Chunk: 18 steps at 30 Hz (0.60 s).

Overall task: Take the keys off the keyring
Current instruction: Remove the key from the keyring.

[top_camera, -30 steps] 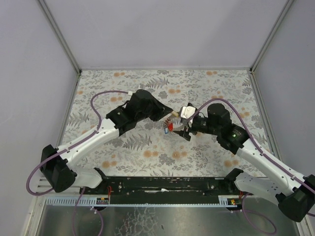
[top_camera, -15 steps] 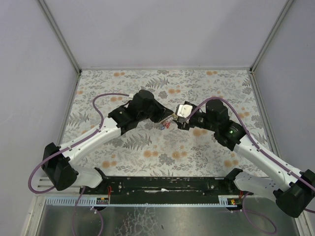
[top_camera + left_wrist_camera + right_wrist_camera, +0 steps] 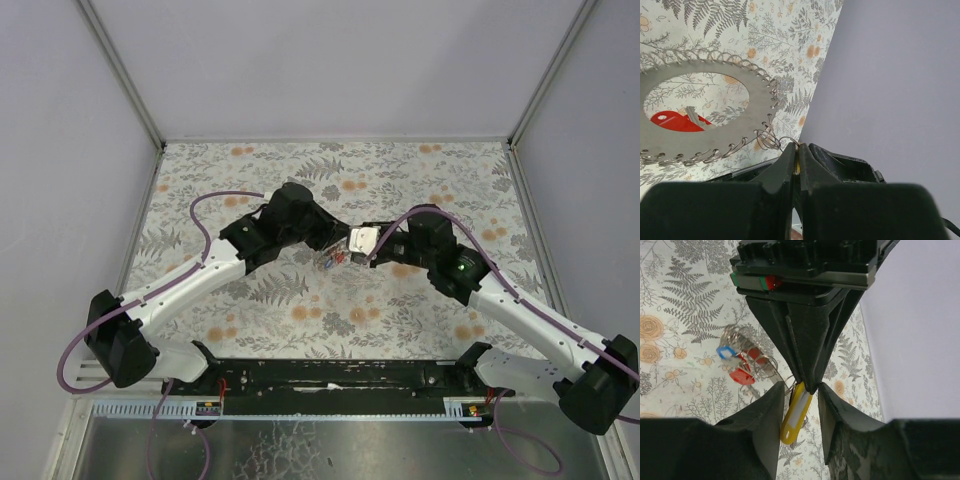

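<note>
The keyring is a flat grey ring with a coiled edge, hanging close in front of the left wrist camera. A red key shows through its hole. My left gripper is shut on a yellow key tag, which hangs below its tips. My right gripper is open and straddles that yellow tag; its left finger is close against the tag and a gap remains on the other side. Blue and red keys dangle behind on small wire rings. From above, the two grippers meet over the key bunch.
A fern and flower printed cloth covers the table. Plain grey walls enclose the back and both sides. A purple cable loops off the left arm and another arches over the right wrist.
My right gripper has moved left toward the left gripper's tips and its jaws have narrowed around the yellow tag. The left gripper has stayed shut and almost still.
</note>
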Tool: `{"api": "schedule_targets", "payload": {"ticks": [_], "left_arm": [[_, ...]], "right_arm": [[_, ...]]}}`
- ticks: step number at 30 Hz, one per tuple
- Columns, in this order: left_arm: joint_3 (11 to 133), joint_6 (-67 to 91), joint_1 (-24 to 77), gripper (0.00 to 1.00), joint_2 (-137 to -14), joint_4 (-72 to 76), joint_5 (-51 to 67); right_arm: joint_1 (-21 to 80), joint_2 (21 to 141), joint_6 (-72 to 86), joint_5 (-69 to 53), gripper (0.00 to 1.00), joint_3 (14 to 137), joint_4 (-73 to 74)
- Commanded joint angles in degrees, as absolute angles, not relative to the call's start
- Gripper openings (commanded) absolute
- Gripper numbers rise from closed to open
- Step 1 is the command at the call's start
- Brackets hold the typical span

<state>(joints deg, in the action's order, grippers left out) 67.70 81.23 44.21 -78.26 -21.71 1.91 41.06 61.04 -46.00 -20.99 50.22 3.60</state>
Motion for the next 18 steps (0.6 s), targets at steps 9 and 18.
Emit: {"api": "schedule_targets", "payload": {"ticks": [9,18], "left_arm": [[68.57,81.94,44.21,0.00,-77.52,-18.54,2.86],[67.98,81.65,44.25,0.00,-77.69,-18.11,3.11]], "right_arm": [[42.66,60.41,-54.69,-18.41,0.43,52.52,4.84],[42.70,59.32,-56.94,-16.68,0.45,51.89,6.28]]}}
